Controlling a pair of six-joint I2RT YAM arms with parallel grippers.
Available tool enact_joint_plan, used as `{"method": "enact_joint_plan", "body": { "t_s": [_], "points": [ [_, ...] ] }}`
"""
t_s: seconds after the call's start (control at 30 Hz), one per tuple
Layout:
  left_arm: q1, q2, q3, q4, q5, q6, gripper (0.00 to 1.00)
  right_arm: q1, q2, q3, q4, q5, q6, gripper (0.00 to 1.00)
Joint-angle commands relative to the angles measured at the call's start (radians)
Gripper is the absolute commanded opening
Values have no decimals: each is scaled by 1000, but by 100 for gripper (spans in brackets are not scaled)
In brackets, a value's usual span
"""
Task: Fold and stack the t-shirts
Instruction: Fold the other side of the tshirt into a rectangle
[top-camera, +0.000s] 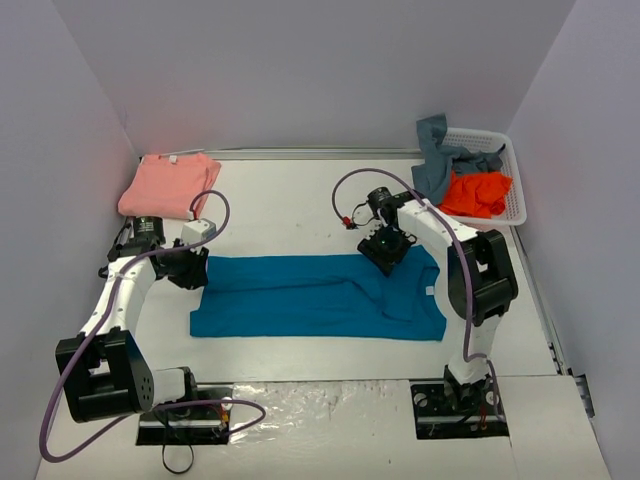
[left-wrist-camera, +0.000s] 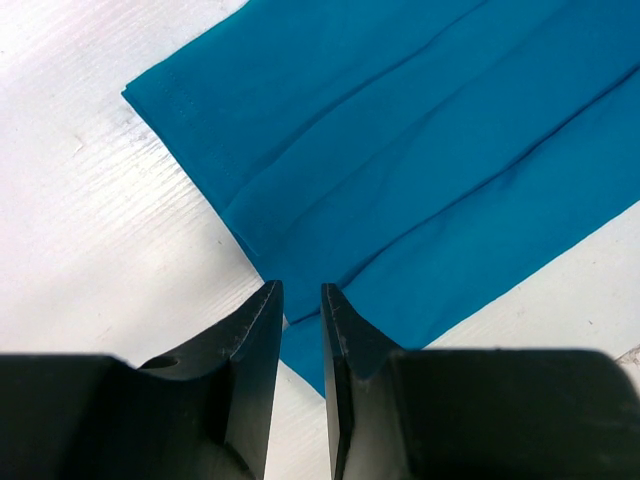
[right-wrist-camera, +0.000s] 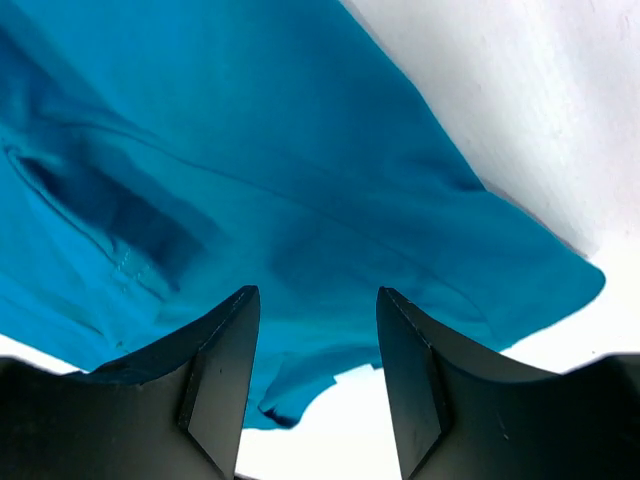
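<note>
A teal-blue t-shirt (top-camera: 315, 297) lies folded lengthwise in a long band across the middle of the table. My left gripper (top-camera: 190, 271) hovers at its left end; in the left wrist view (left-wrist-camera: 301, 290) the jaws stand a narrow gap apart with nothing between them, over the shirt's (left-wrist-camera: 400, 170) near edge. My right gripper (top-camera: 388, 250) is open above the shirt's far right part, over the cloth (right-wrist-camera: 250, 180) in the right wrist view (right-wrist-camera: 318, 295). A folded salmon-pink t-shirt (top-camera: 170, 185) lies at the back left. An orange t-shirt (top-camera: 478, 192) and a grey-blue one (top-camera: 440, 155) sit in the basket.
A white lattice basket (top-camera: 512, 175) stands at the back right against the wall. Walls close in the table at the left, back and right. Purple cables loop from both arms. The arm bases are at the near edge.
</note>
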Motion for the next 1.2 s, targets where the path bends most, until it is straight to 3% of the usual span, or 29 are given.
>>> {"method": "enact_joint_plan", "body": {
  "t_s": [0.0,0.17,0.4,0.83,1.17],
  "points": [
    [7,-20,23,8,20,-5,21,20,-1,3,-13,12,18,46],
    [7,-8,18,14,24,-7,21,92,-39,-69,-15,-13,18,46],
    [7,-5,9,21,28,-5,21,170,-137,-140,-70,-161,-22,47],
    [4,9,27,14,40,12,21,25,-145,-112,-32,-63,-10,47],
    [-64,141,127,-51,63,82,23,-26,-113,-118,56,18,65,45]
  ]
}}
